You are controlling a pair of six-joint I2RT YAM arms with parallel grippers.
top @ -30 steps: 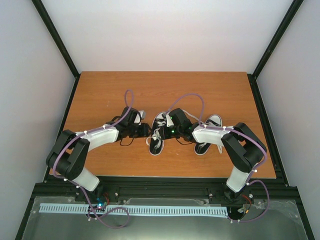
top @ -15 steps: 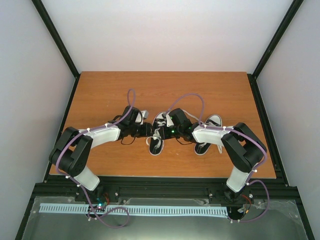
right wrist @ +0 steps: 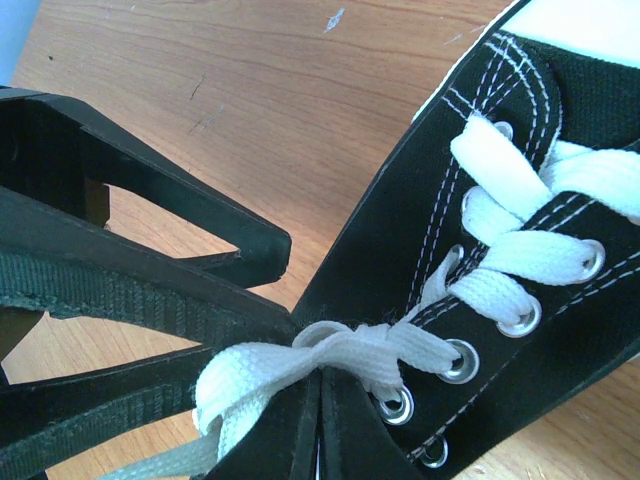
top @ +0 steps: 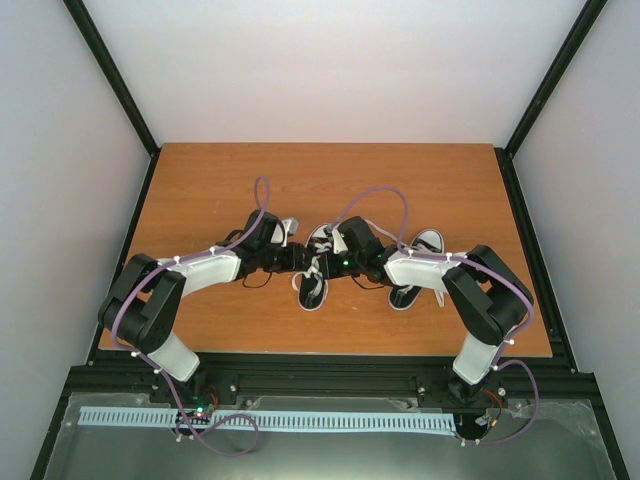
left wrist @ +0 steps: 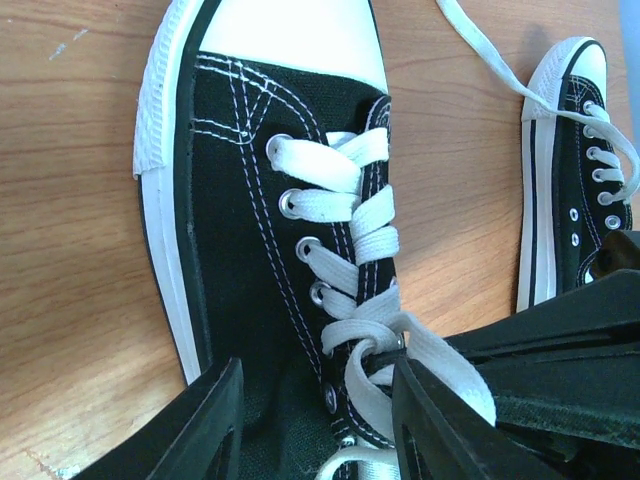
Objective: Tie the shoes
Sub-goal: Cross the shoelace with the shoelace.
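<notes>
Two black canvas shoes with white toe caps lie on the table: one (top: 313, 288) in the middle, between the arms, the other (top: 425, 243) to its right. My left gripper (left wrist: 318, 378) stands open over the middle shoe (left wrist: 250, 200), one finger on the shoe's outer side and the other finger (left wrist: 430, 420) beside the top lace crossing. My right gripper (right wrist: 320, 400) is shut on that shoe's white lace (right wrist: 300, 365), pinched just off the top eyelets. The lace bunches in a loose loop at the fingertips. In the top view the two grippers (top: 292, 258) (top: 327, 264) meet over the shoe.
The second shoe (left wrist: 575, 170) lies right of the first with a loose lace (left wrist: 490, 55) trailing across the wooden table (top: 200, 190). Black frame posts and white walls enclose the table. The left gripper's fingers (right wrist: 150, 250) fill the left side of the right wrist view.
My left arm has barely moved, keeping its open gripper at the middle shoe. The right gripper has kept still, shut on the lace.
</notes>
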